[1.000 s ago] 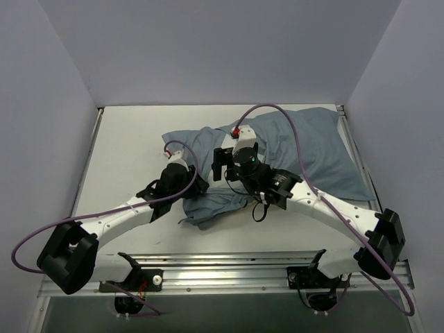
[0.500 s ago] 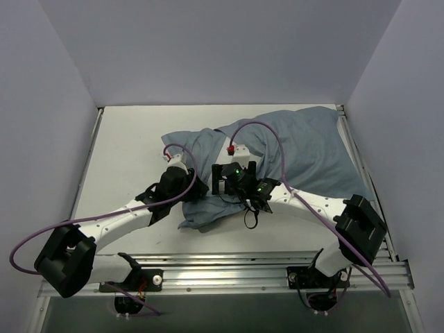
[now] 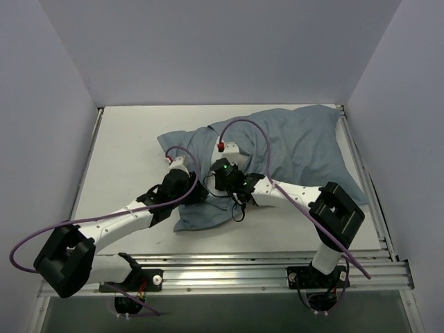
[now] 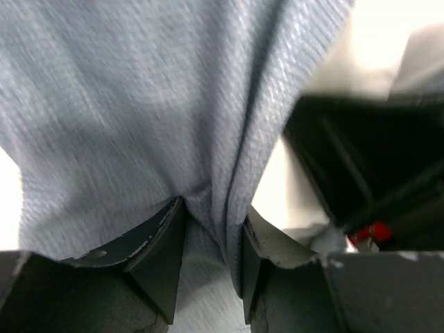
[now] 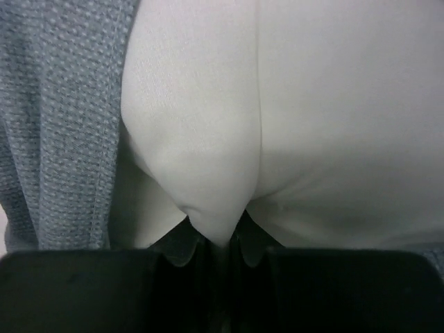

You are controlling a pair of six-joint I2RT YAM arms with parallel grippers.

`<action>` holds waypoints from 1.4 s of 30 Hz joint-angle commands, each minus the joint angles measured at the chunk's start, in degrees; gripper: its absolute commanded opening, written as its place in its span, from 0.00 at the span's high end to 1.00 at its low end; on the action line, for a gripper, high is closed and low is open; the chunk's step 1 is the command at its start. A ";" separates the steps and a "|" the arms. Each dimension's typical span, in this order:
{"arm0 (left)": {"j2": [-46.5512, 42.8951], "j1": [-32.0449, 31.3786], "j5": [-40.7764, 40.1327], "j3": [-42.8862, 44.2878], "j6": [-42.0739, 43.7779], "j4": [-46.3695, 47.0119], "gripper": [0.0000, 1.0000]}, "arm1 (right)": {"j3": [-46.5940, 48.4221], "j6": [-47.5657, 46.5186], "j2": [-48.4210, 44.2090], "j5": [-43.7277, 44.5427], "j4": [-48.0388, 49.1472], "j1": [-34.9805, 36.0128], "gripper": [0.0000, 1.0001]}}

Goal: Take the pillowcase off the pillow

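Note:
The grey-blue pillowcase lies bunched across the middle and right of the table, and the pillow inside it shows in part in the top view. My left gripper is part open around a fold of the pillowcase, the cloth between both fingers. Just to its right, my right gripper reaches into the cover. In the right wrist view that gripper is shut on a pinch of the white pillow, with the pillowcase edge hanging at the left.
White enclosure walls close in the table on the left, back and right. A metal rail runs along the near edge by the arm bases. Purple cables loop over both arms. The right arm's black body crowds the left wrist view.
My right gripper moved left and nearer, beside the left gripper, and closed on the white pillow. The right elbow swung inward. The pillowcase bunch shifted slightly left. The left gripper stayed part open.

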 commanded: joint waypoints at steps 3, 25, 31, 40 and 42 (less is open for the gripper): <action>-4.38 -3.01 2.88 2.63 0.57 -7.26 0.58 | -1.45 2.61 0.65 -7.68 -1.76 -6.20 1.00; -11.15 -9.34 -3.88 6.86 -1.80 -15.37 0.36 | 9.02 4.64 -6.39 -15.34 1.85 -17.65 1.00; -7.83 -9.43 -9.24 17.03 1.01 -16.24 0.12 | 3.66 6.05 -6.66 -16.31 5.02 -16.42 1.00; 7.64 -8.38 -14.17 28.57 4.53 -16.59 0.23 | 2.69 6.58 -6.13 -15.08 5.72 -13.87 1.00; 10.10 -8.29 -14.17 29.19 4.44 -16.77 0.26 | 2.60 6.49 -6.22 -15.08 5.72 -13.78 1.00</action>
